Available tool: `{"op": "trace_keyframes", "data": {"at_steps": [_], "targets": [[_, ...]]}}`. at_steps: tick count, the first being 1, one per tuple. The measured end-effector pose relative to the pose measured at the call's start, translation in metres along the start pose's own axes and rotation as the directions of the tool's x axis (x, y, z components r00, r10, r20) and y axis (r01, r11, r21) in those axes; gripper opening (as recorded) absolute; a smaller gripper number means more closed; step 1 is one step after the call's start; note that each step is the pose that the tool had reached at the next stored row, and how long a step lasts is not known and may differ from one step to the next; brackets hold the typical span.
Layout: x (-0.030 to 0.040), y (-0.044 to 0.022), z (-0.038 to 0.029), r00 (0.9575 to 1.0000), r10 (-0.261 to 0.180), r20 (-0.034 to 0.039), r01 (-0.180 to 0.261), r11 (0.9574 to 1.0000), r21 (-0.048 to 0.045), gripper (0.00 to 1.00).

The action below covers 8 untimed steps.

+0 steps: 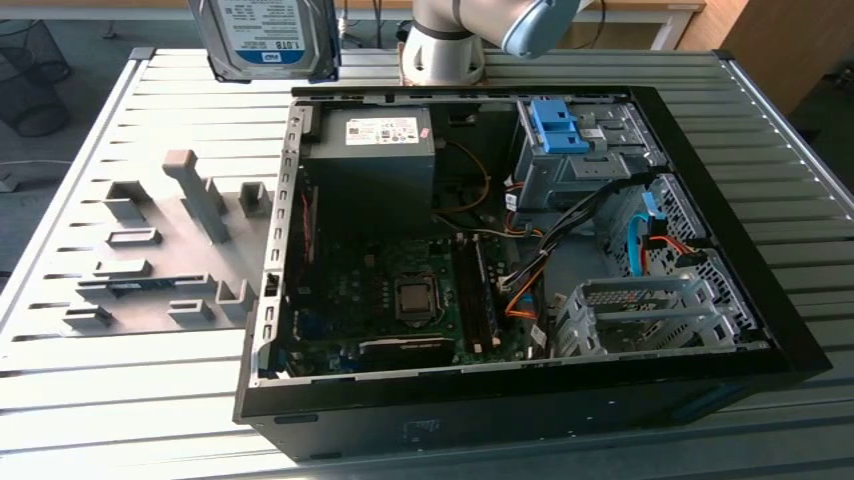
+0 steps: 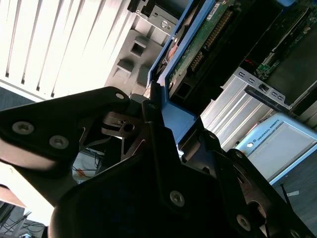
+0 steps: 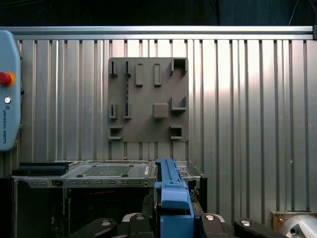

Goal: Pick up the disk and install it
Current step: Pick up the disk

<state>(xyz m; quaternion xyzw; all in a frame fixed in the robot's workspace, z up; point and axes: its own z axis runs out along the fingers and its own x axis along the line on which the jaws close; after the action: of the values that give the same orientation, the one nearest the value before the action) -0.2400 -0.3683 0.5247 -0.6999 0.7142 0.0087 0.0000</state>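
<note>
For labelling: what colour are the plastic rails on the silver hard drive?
Bright blue plastic rails, best in the first wrist view.

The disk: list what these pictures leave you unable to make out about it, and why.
- Exterior view: the top edge cuts off the upper part of the disk.
- Second wrist view: the end effector covers its near end.
- First wrist view: it stands edge-on, so both faces are hidden.

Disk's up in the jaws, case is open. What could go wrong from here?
1. In the first wrist view the jaws seem to pinch the disk only along its thin blue rail. It might slip or twist in the grip.
2. Loose cables cross the open case beside the metal drive cage. They could snag the disk or block it.
</note>
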Motion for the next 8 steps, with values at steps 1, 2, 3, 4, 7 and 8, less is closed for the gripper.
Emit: {"op": "trace_keyframes", "data": {"at_steps": [1,2,3,4,7,8], "targets": [[0.0000,0.0000,0.0000,1.0000,0.000,0.0000,0.000,1.0000,0.0000,0.36],[0.0000,0.0000,0.0000,1.0000,0.000,0.0000,0.000,1.0000,0.0000,0.36],[0.0000,0.0000,0.0000,1.0000,0.000,0.0000,0.000,1.0000,0.0000,0.36],[0.0000,0.0000,0.0000,1.0000,0.000,0.0000,0.000,1.0000,0.0000,0.36],[-0.0001,-0.0033,0.0000,1.0000,0.000,0.0000,0.000,1.0000,0.0000,0.36],[-0.0001,-0.0058,-0.0001,1.0000,0.000,-0.0001,0.000,1.0000,-0.0001,0.36]]}}
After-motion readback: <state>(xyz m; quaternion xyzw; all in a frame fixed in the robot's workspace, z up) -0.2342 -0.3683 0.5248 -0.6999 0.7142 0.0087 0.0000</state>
